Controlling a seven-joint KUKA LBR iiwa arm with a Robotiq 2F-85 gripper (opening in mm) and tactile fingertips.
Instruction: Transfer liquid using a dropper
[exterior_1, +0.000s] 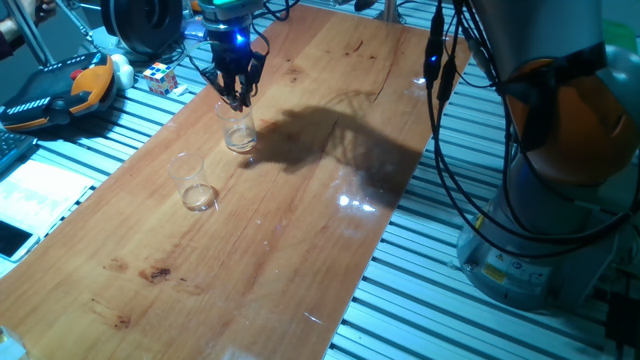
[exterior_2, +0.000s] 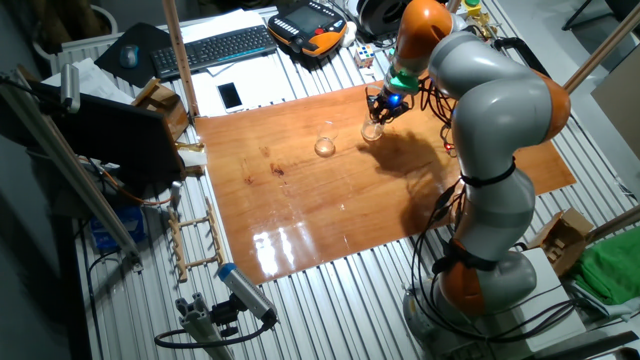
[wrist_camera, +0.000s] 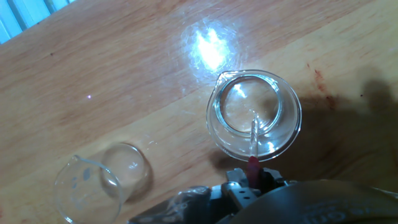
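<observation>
Two clear cups stand apart on the wooden table (exterior_1: 300, 250); the gripper (exterior_1: 238, 92), clamped on the dropper (wrist_camera: 254, 140), holds its tip inside the nearer cup (wrist_camera: 254, 112), so squeezing should proceed gently, with the tip kept centred over the liquid (wrist_camera: 239, 109).

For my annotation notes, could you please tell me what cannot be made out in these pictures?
- Hand view: gripper body partly cut off by the bottom edge.
- Both fixed views: dropper too thin to see.
- Exact liquid level in the cup under the gripper: only a shallow layer shows at the bottom.
- Other cup: contents too faint.
</observation>
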